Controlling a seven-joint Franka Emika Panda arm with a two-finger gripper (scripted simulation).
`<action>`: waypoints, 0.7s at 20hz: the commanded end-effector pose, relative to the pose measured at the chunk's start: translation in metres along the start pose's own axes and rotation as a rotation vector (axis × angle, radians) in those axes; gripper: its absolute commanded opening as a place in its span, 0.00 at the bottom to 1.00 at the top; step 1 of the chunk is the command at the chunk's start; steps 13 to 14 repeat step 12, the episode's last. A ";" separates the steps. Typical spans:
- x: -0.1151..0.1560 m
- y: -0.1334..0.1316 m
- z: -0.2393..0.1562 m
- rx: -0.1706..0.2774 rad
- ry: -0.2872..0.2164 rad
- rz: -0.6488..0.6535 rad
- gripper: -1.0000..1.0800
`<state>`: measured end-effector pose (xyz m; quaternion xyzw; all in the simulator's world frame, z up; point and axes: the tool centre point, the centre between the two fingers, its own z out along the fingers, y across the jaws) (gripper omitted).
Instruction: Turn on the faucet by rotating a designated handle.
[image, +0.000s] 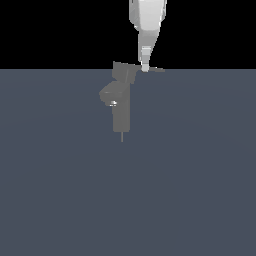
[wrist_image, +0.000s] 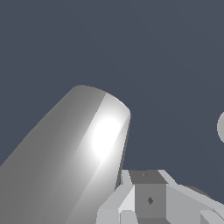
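Note:
The faucet (image: 122, 112) is a matte grey upright column in the exterior view. Its short spout stub (image: 108, 93) angles toward that view's left and carries a bright glint. A boxy hub (image: 125, 73) tops the column, and the handle (image: 157, 69), a thin flat blade, runs from it toward the view's right. My white gripper (image: 145, 67) comes down from above; its narrow tip rests on the blade close to the hub, fingers together with nothing between them. In the wrist view the gripper (wrist_image: 148, 199) sits beside a large rounded grey surface (wrist_image: 65, 166) with strong glare; which faucet part that is stays unclear.
A flat dark blue-grey floor (image: 190, 190) spreads all around the faucet. A thin grey pin (image: 122, 136) sticks down below the column's base. A pale round shape (wrist_image: 221, 127) shows at the edge of the wrist view.

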<state>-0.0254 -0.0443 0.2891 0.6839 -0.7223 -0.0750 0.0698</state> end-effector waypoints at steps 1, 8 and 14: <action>0.018 -0.008 0.000 0.005 0.000 0.018 0.00; 0.041 -0.025 -0.001 0.007 -0.001 0.026 0.00; 0.050 -0.031 -0.002 0.008 -0.001 0.029 0.00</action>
